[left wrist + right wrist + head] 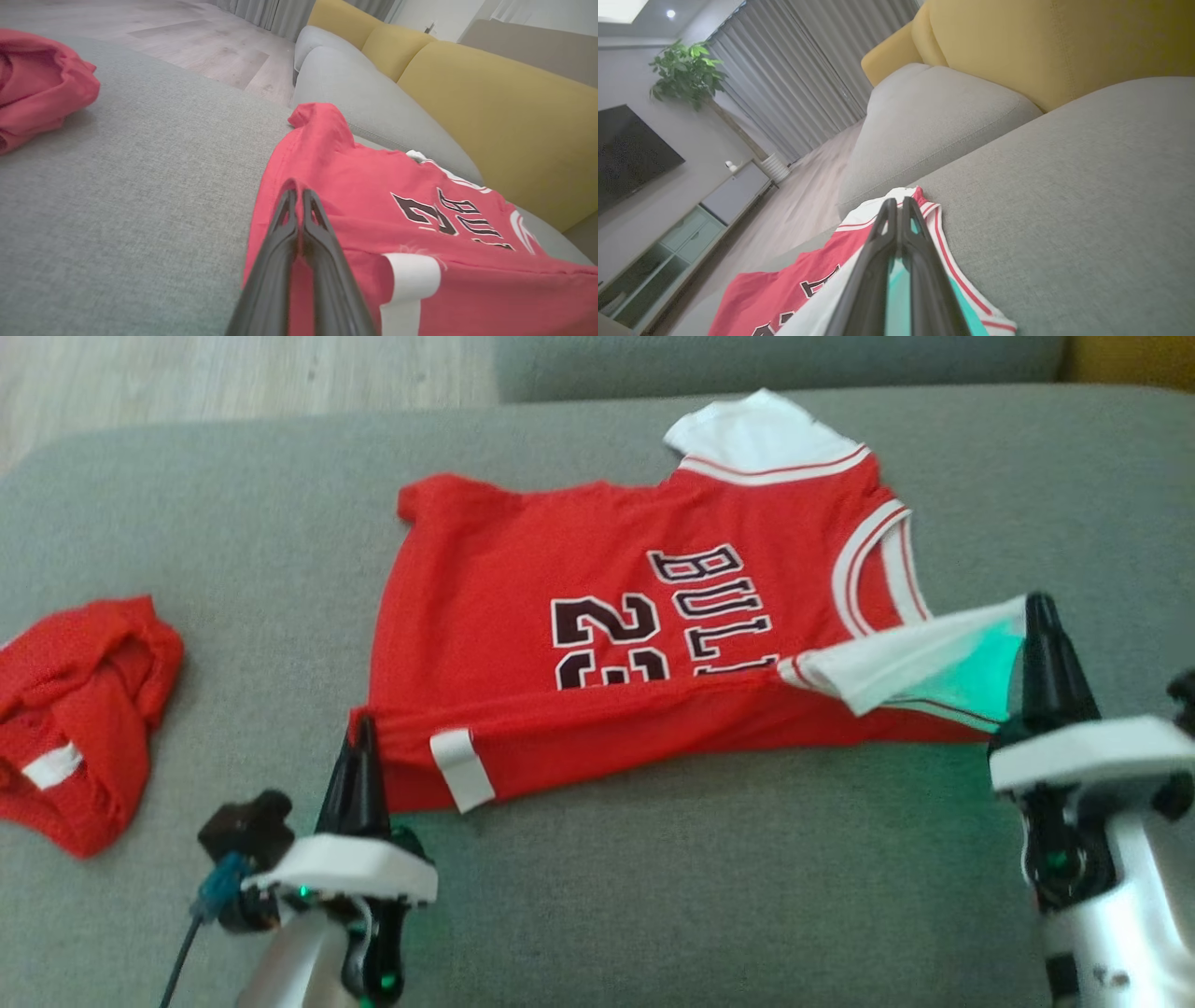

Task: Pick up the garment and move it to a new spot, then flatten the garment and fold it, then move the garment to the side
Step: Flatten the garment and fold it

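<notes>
- Left gripper point(362, 735) grips the garment point(523, 569) by its near hem corner; right gripper point(1038, 609) grips its white sleeve.
- It lies on the grey cushion point(700, 896); carry both corners over level and taut.

Grey cushion point(672, 896) under a red jersey point(523, 579) and crumpled red cloth point(84, 700) (well apart).
</notes>
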{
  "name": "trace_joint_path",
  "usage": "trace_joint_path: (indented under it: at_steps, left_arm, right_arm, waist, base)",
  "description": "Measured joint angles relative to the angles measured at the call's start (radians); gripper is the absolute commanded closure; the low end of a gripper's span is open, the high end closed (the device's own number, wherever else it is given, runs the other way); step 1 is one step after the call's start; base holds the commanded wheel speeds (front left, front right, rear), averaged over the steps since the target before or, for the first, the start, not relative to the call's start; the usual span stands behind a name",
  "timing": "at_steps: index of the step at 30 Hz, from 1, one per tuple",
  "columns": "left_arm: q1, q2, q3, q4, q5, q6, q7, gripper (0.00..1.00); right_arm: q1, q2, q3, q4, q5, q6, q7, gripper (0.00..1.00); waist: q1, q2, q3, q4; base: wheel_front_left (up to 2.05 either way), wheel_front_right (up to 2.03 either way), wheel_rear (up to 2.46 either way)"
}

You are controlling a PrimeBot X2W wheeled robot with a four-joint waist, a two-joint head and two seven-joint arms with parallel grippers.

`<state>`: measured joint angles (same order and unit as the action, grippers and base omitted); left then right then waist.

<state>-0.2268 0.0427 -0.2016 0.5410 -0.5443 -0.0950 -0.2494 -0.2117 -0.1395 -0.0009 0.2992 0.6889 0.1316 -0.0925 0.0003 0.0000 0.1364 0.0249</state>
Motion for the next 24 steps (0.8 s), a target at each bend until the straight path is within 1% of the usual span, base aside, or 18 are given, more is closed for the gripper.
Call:
trace_joint_path:
  at_steps: [3,7,14,15,16,17,19,22,24]
  left_arm:
    - [-0.06,0.0,-0.02,0.044,-0.001,0.015,0.0,1.0]
    - [-0.138,-0.002,-0.03,0.078,0.0,0.024,0.0,1.0]
    - [-0.207,-0.004,-0.039,0.112,0.032,0.023,0.0,1.0]
    - [-0.209,-0.004,-0.039,0.119,0.036,0.024,0.0,0.89]
    - [-0.209,-0.004,-0.038,0.124,0.044,0.025,0.0,0.07]
    - [-0.209,-0.005,-0.038,0.128,0.056,0.027,0.0,0.0]
    - [-0.204,-0.006,-0.027,0.127,0.081,0.047,0.0,0.0]
    - [-0.167,-0.007,0.012,0.092,0.14,0.082,0.0,0.0]
    - [-0.114,-0.006,0.038,0.056,0.185,0.096,0.0,0.0]
  right_arm:
    - [-0.077,0.0,-0.009,0.068,-0.044,0.0,0.009,1.0]
    - [-0.166,0.001,-0.011,0.154,-0.092,0.0,0.002,1.0]
    - [-0.256,0.007,-0.013,0.301,-0.16,0.0,-0.071,1.0]
    - [-0.259,0.007,-0.009,0.315,-0.174,0.0,-0.089,0.58]
    - [-0.26,0.007,-0.002,0.326,-0.191,0.0,-0.105,0.0]
    - [-0.259,0.007,0.008,0.336,-0.212,0.0,-0.118,0.0]
    - [-0.258,0.005,0.036,0.344,-0.263,0.0,-0.14,0.0]
    - [-0.249,0.002,0.048,0.333,-0.349,0.0,-0.156,0.0]
    - [-0.219,0.005,0.028,0.28,-0.405,0.0,-0.156,0.0]
  waist:
    - [0.0001,0.0,0.033,0.016]
    - [0.0001,0.0,0.07,0.035]
    - [-0.0001,0.0,0.087,0.047]
    - [-0.0002,0.0,0.084,0.046]
    - [-0.0002,0.0,0.08,0.045]
    - [-0.0002,0.0,0.075,0.044]
    - [-0.0002,0.0,0.062,0.04]
    - [-0.0003,0.0,0.038,0.033]
    - [-0.0003,0.0,0.02,0.029]
  base:
    - [0.0,0.0,0.0]
    - [0.0,0.0,0.0]
    - [0.0,0.0,0.0]
    - [0.0,0.0,0.0]
    - [0.0,0.0,0.0]
    - [0.0,0.0,0.0]
    - [0.0,0.0,0.0]
    - [0.0,0.0,0.0]
    - [0.0,0.0,0.0]
